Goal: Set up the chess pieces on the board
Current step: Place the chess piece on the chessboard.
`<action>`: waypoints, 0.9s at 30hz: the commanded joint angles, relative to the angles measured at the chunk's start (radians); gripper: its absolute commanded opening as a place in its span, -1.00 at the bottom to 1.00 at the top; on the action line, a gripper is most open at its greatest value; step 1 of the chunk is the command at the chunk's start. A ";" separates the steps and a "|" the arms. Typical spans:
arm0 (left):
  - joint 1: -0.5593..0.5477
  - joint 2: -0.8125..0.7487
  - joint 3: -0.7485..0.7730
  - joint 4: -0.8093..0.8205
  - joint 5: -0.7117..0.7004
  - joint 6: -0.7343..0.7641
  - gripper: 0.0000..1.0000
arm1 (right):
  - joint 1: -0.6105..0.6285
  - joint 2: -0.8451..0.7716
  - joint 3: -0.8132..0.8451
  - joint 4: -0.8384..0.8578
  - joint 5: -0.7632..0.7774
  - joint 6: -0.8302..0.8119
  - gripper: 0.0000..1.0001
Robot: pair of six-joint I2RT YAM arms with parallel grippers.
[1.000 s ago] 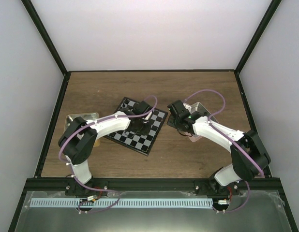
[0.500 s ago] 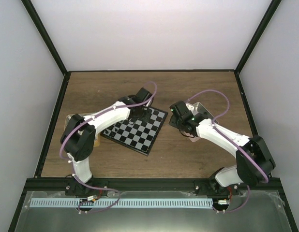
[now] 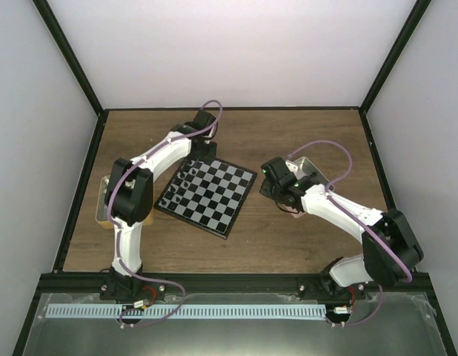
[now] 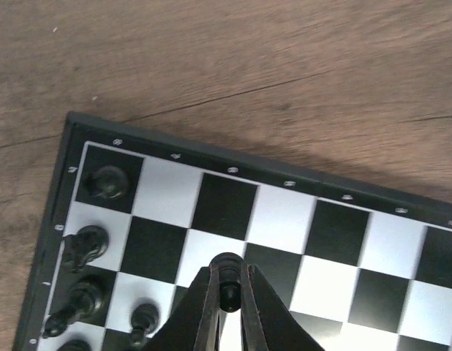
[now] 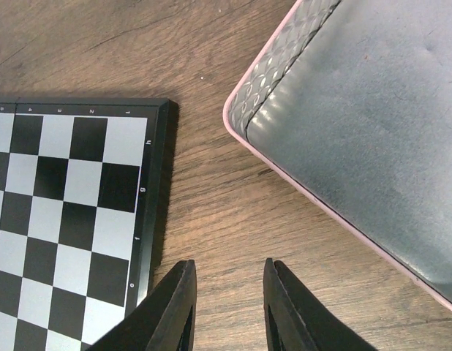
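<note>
Your left gripper (image 4: 227,284), jaws clamped on a black chess piece (image 4: 227,262), hangs over the board (image 4: 226,208) beside black pieces (image 4: 85,247) set along its edge; next, lower it squarely onto a free square; your right gripper (image 5: 227,292) hovers, jaws apart and empty, beside the pink tray (image 5: 372,131).

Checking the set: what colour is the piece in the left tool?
The piece is black, clearest in the left wrist view.
</note>
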 commanded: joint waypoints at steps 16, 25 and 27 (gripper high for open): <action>0.083 0.095 0.019 -0.060 0.006 0.031 -0.78 | -0.004 0.008 0.022 0.005 0.029 -0.002 -0.47; 0.091 0.096 0.021 -0.060 0.014 0.030 -0.54 | -0.004 0.007 0.026 0.008 0.030 -0.001 -0.46; 0.091 0.085 0.021 -0.060 0.023 0.034 -0.47 | -0.007 0.003 0.027 0.004 0.037 0.000 -0.46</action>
